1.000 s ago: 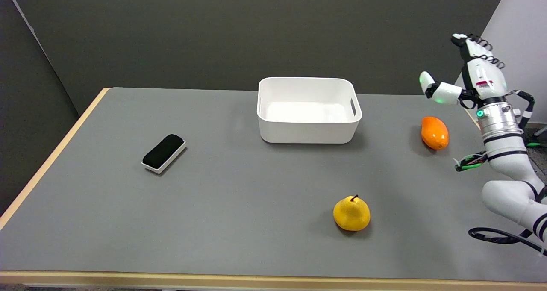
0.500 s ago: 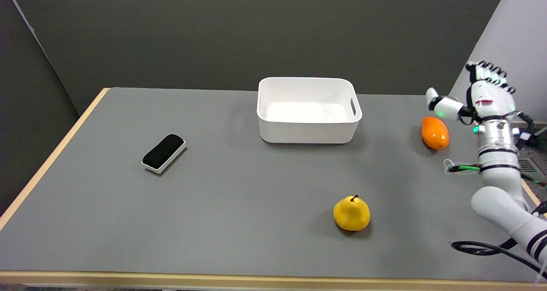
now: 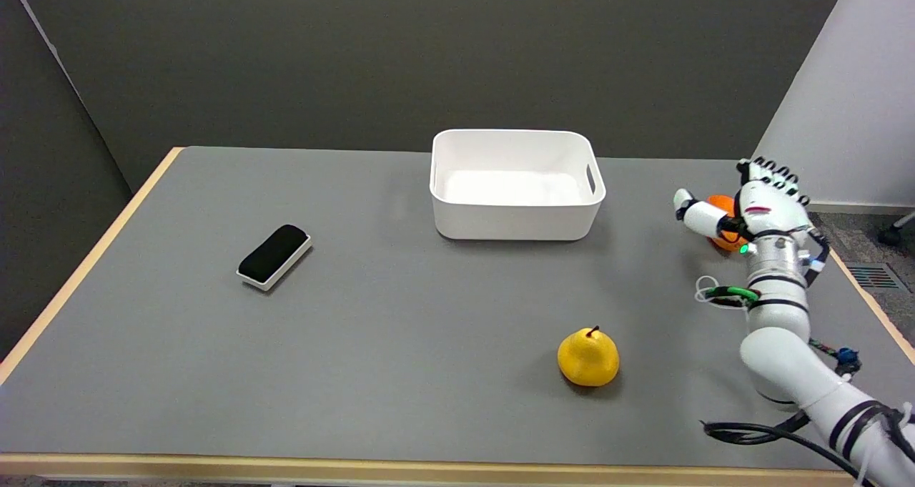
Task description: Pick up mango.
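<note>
On the table (image 3: 400, 330), the bin (image 3: 516, 184) sits toward the back, the eraser (image 3: 274, 256) well left of it. The pear (image 3: 588, 357) lies nearer front; the mango (image 3: 723, 222) sits far right, partly behind the hand (image 3: 761, 208).

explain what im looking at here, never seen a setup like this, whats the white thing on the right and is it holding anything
The picture comes from a camera above the near side of a grey table, looking down and across it. The white jointed thing at the right is a robot's right arm, ending in a black-and-white many-fingered right hand.

On the table lie an open white plastic bin, a black-topped eraser block on a white base, a yellow pear with a dark stem, and an orange mango at the far right.

The hand is spread open around the mango, partly hiding it. The mango looks to be still resting on the table, so nothing is held yet.
</note>
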